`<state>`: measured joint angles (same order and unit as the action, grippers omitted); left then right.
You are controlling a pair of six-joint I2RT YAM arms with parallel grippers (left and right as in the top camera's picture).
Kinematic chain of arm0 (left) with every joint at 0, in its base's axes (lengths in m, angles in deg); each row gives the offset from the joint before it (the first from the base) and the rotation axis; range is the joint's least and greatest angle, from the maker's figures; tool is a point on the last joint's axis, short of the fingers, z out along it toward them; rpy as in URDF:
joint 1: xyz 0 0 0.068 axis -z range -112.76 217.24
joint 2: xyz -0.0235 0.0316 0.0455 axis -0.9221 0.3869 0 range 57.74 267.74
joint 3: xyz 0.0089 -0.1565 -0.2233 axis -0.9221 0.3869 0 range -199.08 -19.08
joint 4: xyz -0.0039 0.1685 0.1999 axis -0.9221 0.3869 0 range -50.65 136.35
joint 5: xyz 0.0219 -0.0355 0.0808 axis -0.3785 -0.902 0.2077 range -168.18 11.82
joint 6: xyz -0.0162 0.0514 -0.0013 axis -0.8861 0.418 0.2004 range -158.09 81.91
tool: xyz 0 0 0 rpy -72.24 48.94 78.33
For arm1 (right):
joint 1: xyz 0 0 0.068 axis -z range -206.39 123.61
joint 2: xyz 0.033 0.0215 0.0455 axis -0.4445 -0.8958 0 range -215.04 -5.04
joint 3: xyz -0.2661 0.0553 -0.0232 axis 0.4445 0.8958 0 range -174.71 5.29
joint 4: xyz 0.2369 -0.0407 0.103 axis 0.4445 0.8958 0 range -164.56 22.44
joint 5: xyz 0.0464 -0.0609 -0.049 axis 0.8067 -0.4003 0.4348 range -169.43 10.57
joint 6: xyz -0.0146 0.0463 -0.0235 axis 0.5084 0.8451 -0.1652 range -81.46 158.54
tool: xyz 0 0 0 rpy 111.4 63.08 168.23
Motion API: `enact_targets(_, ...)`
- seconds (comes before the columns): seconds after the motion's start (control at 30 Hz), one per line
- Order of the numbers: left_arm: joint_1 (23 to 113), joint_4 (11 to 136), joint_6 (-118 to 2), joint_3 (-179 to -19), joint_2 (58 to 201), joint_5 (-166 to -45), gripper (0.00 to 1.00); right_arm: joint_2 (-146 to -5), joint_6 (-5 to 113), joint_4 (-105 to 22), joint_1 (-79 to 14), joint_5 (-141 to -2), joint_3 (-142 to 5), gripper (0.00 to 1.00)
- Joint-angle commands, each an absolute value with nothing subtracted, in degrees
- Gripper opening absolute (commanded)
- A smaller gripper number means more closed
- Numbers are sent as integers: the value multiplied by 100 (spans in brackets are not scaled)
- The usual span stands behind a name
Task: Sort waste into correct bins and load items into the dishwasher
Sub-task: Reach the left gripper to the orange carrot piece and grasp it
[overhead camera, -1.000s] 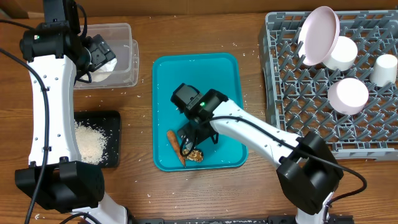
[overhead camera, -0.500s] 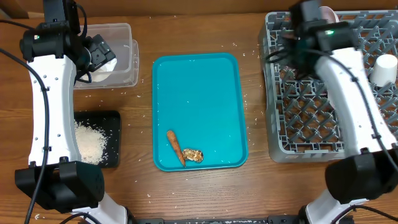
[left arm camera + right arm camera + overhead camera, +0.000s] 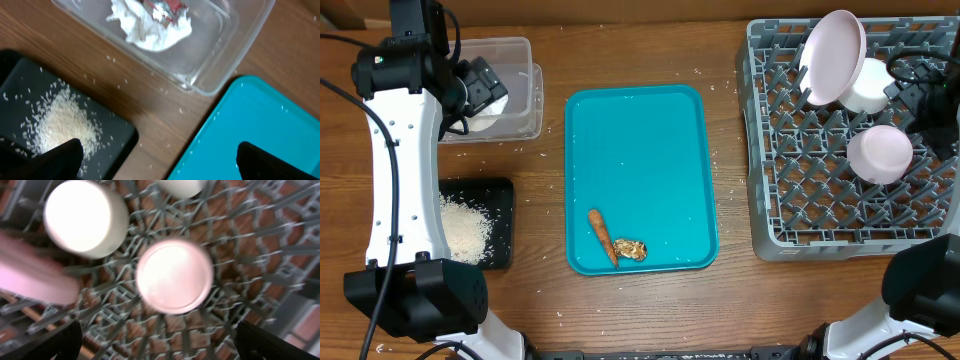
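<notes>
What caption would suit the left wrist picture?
Clear rectangular plastic tub holding crumpled white napkins and a red-and-silver wrapper, beside a black tray of white rice grains.

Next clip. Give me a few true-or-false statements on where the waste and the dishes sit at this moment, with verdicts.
1. The sausage-like stick and the brown lump lie on the teal tray. True.
2. The rice sits in the clear tub. False: it is piled on the black tray; the tub holds napkins and a red-and-silver wrapper.
3. The left end effector grips a napkin. False: it is open and holds nothing.
4. A pale pink bowl sits in the grey rack. True.
</notes>
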<state>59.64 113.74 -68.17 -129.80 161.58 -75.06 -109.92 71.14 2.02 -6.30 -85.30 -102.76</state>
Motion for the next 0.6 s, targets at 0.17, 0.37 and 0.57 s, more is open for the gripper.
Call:
enact_targets(0.17, 6987, 12183, -5355, -12254, 16125, -9860, 100, -10876, 7179, 165, -682, -7527, -10386, 100)
enact_targets(0.37, 8259, 11558, -6741, -10790, 16123, -9495, 100, -10876, 7179, 167, -682, -7527, -10386, 100)
enact_targets(0.57, 9402, 10349, -9178, -9229, 16123, -8101, 100, -10876, 7179, 167, -682, -7527, -10386, 100)
